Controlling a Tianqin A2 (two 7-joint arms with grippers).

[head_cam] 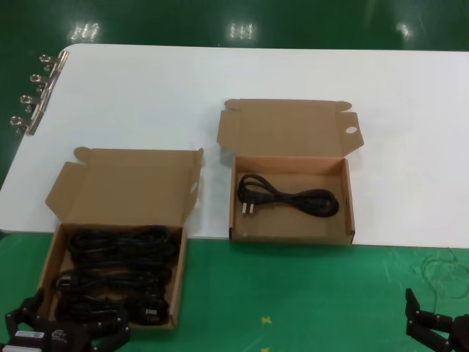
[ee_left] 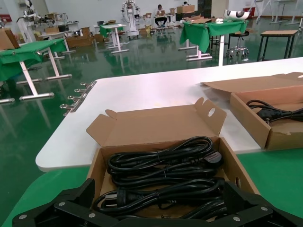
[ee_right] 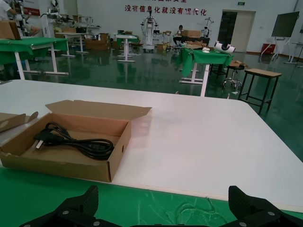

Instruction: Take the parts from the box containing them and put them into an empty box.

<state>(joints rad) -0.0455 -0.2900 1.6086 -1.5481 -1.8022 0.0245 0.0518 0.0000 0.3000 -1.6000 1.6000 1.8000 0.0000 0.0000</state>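
The near-left cardboard box [head_cam: 50,258] [ee_left: 156,125] lies open and holds several coiled black power cables [head_cam: 117,275] [ee_left: 161,165]. My left gripper [head_cam: 73,324] [ee_left: 161,198] hovers open at this box's near edge, one finger on each side of the nearest coils, holding nothing. The second open box [head_cam: 289,233] [ee_right: 57,165] [ee_left: 248,120] sits to the right on the white table's front edge. It holds one cable [head_cam: 293,198] [ee_right: 75,142], and its lid ear has a small round hole. My right gripper [head_cam: 438,323] [ee_right: 163,201] waits open and empty over the green mat at the near right.
The white table [head_cam: 220,81] stretches back behind both boxes. Metal clips [head_cam: 33,95] [ee_left: 78,97] line its far left edge. A green mat [head_cam: 293,293] covers the near surface, with a crinkled clear patch [head_cam: 443,271] [ee_right: 213,208] in front of my right gripper.
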